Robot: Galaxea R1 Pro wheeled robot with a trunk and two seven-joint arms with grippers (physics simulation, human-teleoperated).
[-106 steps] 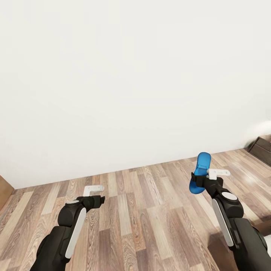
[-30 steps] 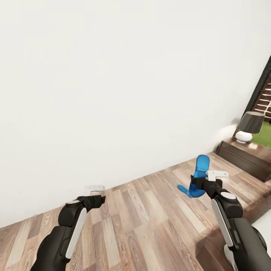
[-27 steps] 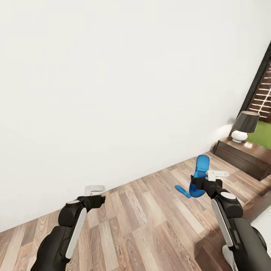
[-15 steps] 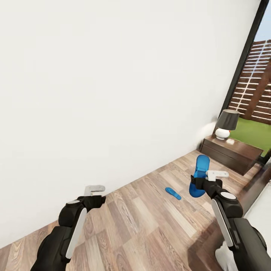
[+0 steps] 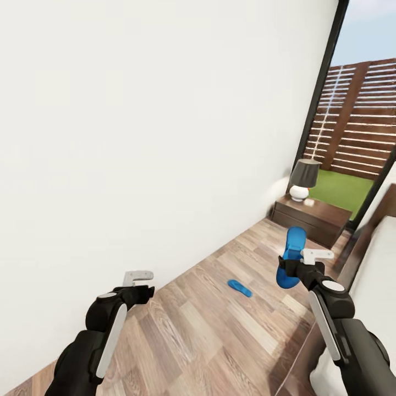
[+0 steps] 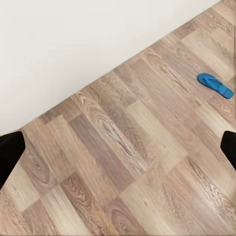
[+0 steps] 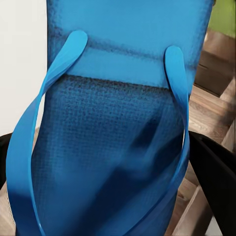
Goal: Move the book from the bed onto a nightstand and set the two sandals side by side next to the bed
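My right gripper [image 5: 294, 268] is shut on a bright blue sandal [image 5: 292, 256], held upright above the floor; its sole and straps [image 7: 118, 123] sit close between the dark fingers [image 7: 212, 177]. The other blue sandal [image 5: 240, 287] lies flat on the wood floor near the wall, also seen ahead of my left gripper [image 6: 215, 84]. My left gripper [image 5: 138, 281] is open and empty over bare planks. The bed [image 5: 352, 258] has a dark frame and pale mattress at the right edge. A dark nightstand [image 5: 311, 218] stands beyond it; a small whitish thing [image 5: 309, 202] on it is too small to identify.
A white wall [image 5: 137, 137] runs along the left, close to my left arm. A lamp [image 5: 303, 179] with a dark shade stands on the nightstand. Behind it is a tall window with a slatted fence and grass outside. A strip of plank floor [image 5: 209, 330] lies between wall and bed.
The view has swung right: the window, nightstand, lamp and bed have come into view, and the sandal on the floor appeared. Both arms keep their pose, the right still holding its sandal.
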